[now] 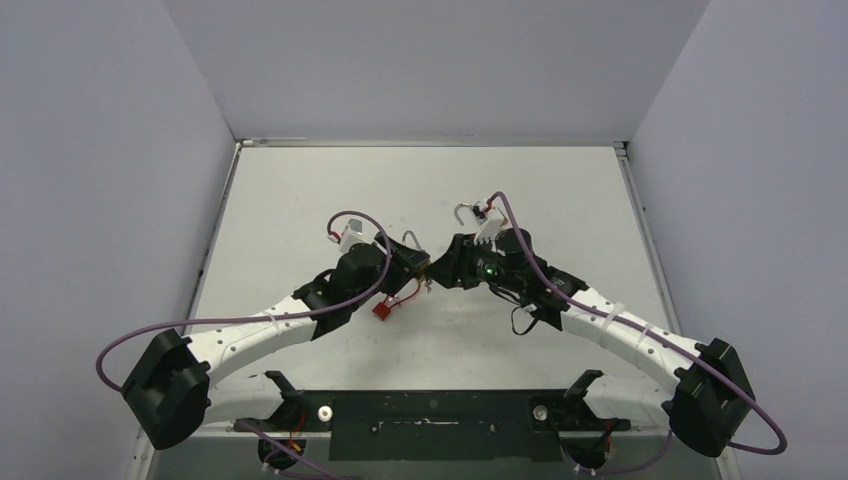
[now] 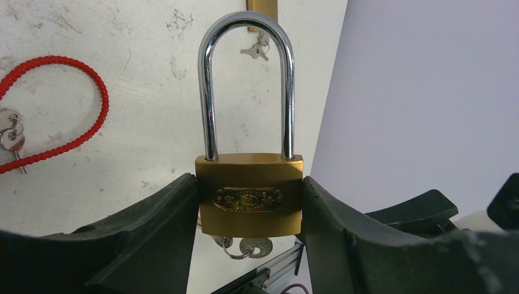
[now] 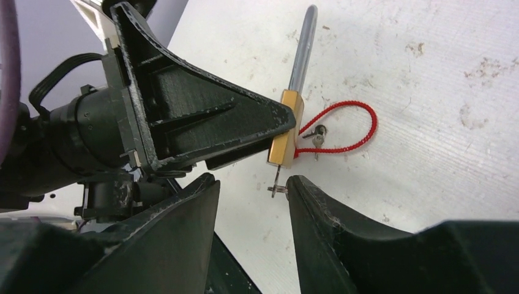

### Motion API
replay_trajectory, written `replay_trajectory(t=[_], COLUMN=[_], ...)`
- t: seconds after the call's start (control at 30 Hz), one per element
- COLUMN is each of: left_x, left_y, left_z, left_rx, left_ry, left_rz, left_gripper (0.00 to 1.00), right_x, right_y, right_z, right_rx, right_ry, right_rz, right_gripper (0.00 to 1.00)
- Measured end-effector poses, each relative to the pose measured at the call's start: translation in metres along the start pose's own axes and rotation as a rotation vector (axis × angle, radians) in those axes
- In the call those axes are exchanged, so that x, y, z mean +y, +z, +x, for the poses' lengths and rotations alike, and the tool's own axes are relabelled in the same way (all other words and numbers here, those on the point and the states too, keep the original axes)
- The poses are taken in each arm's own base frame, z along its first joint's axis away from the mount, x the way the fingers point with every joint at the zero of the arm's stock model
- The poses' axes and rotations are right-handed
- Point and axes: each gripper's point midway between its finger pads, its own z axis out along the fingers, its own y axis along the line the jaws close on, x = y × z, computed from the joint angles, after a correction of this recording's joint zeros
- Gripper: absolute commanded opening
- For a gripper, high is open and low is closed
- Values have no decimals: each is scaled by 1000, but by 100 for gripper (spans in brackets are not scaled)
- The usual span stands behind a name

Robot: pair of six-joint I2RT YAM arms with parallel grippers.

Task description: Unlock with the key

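fingers point(image 2: 153, 226) of the left gripper point(image 2: 249, 191) clenched on the padlock point(image 2: 249, 214)

they press on the two sides of the brass body and hold it off the table point(image 1: 520, 180), near the middle of it and just left of the right gripper point(image 1: 447, 268). both legs of the steel shackle point(image 2: 208, 92) sit down in the body, with the bow pointing toward the far side. a key point(image 2: 256, 247) on a small ring sticks out of the underside of the body

in the right wrist view the padlock shows edge-on. the right gripper's fingers point(image 3: 183, 239) stand apart, released, with the head of the key in the gap between their tips, close to one of them. whether it touches that tip cannot be told

a red cord point(image 2: 101, 104) lies looped on the table below the padlock, toward the near left, with more keys point(image 2: 11, 138) on it
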Motion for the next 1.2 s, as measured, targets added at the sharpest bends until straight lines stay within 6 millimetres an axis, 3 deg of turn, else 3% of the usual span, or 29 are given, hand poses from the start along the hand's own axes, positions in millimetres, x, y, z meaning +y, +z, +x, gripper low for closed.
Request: replay_trajectory(t=[0.47, 0.7, 1.0, 1.2], left_x=[0, 0, 3, -1], left_y=[0, 0, 1, -6], left_z=[0, 0, -6, -11], left_rx=[1, 2, -18, -34], left_ry=[2, 0, -6, -16], left_rz=[0, 0, -9, 38], left_gripper=[11, 11, 8, 4], right_x=[-19, -19, -19, -9], right_y=[4, 12, 22, 23], right_z=[28, 29, 27, 23], right_rx=[101, 122, 130, 131], right_ry=[20, 21, 45, 187], right_rz=[78, 78, 81, -11], right_gripper=[23, 0, 0, 0])
